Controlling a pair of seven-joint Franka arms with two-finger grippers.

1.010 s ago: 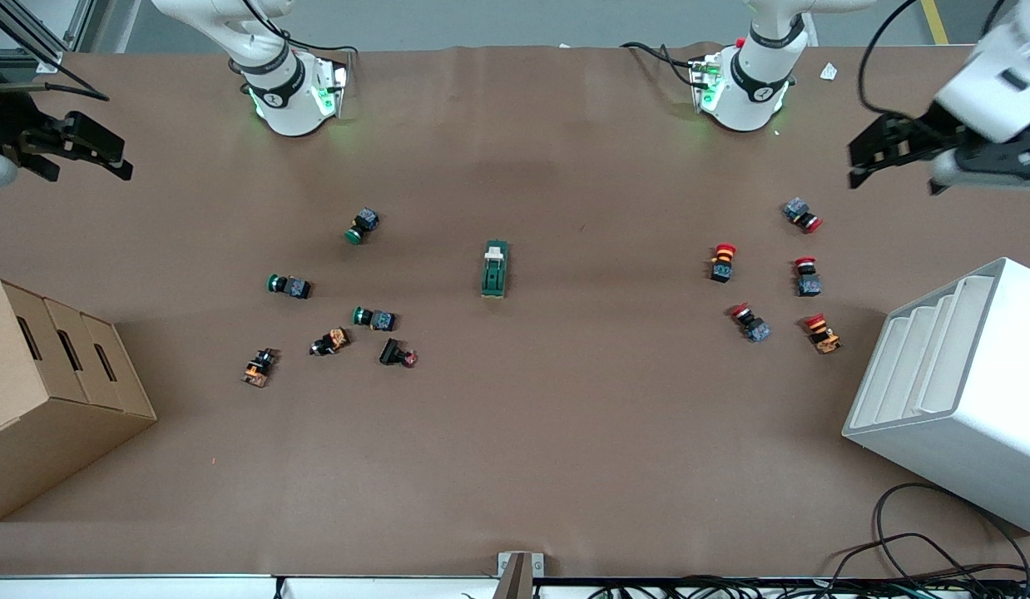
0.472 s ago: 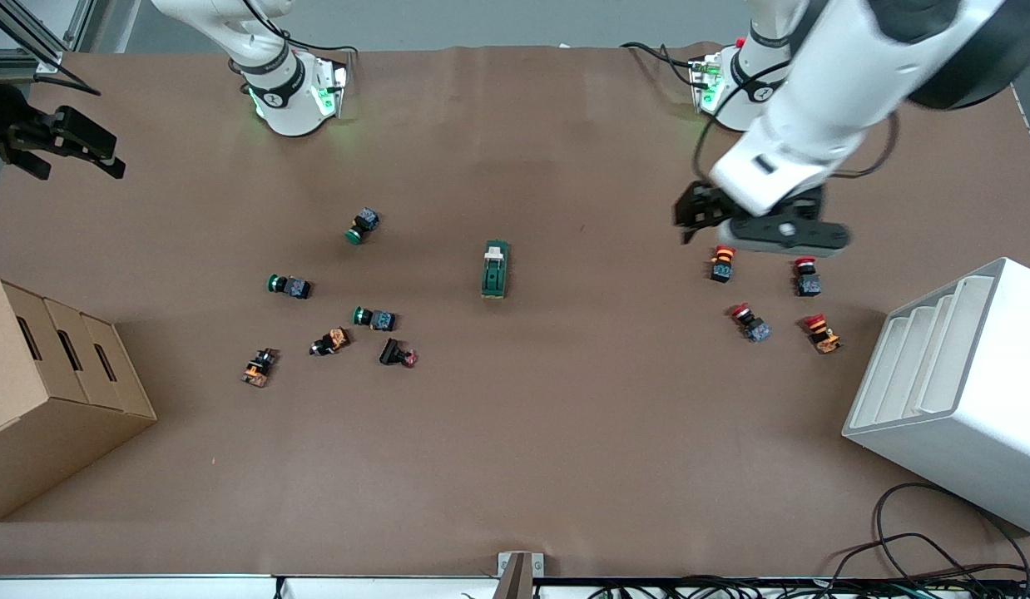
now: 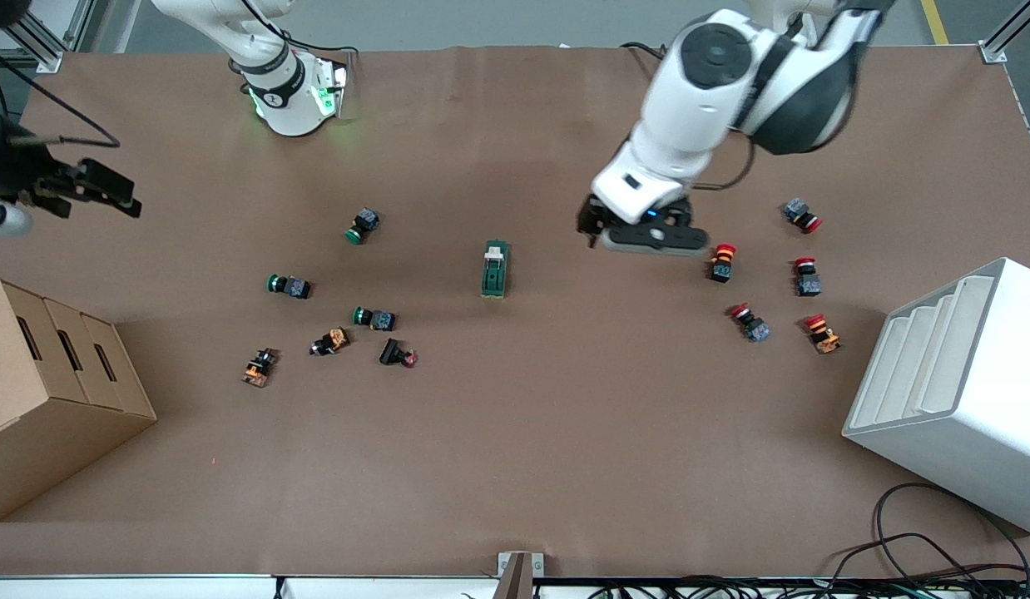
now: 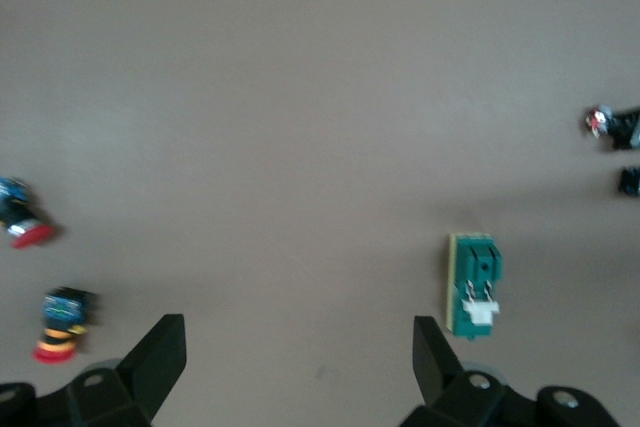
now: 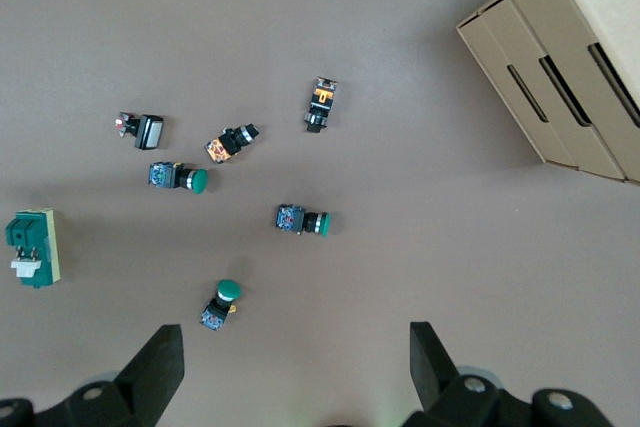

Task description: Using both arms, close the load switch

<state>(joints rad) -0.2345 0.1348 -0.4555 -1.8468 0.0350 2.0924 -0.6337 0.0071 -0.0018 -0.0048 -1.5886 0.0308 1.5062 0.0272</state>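
The load switch (image 3: 495, 269) is a dark green oblong block with a white lever piece at the end toward the robots' bases. It lies in the middle of the table. My left gripper (image 3: 590, 226) hovers open and empty over bare table between the switch and the red push buttons. In the left wrist view the switch (image 4: 473, 284) lies just beside one finger of the left gripper (image 4: 295, 367). My right gripper (image 3: 120, 195) is open and empty over the table's edge at the right arm's end. The right wrist view shows the switch (image 5: 32, 247) well off from the right gripper (image 5: 295, 367).
Green-capped push buttons (image 3: 363, 225) and several other small buttons (image 3: 329, 342) lie toward the right arm's end. Red-capped buttons (image 3: 721, 262) lie toward the left arm's end. A cardboard box (image 3: 49, 391) and a white rack (image 3: 956, 391) stand at the table's two ends.
My left arm has swung in from the table's end toward the middle, so its gripper now hovers near the switch. My right gripper shifted slightly. The switch has not moved.
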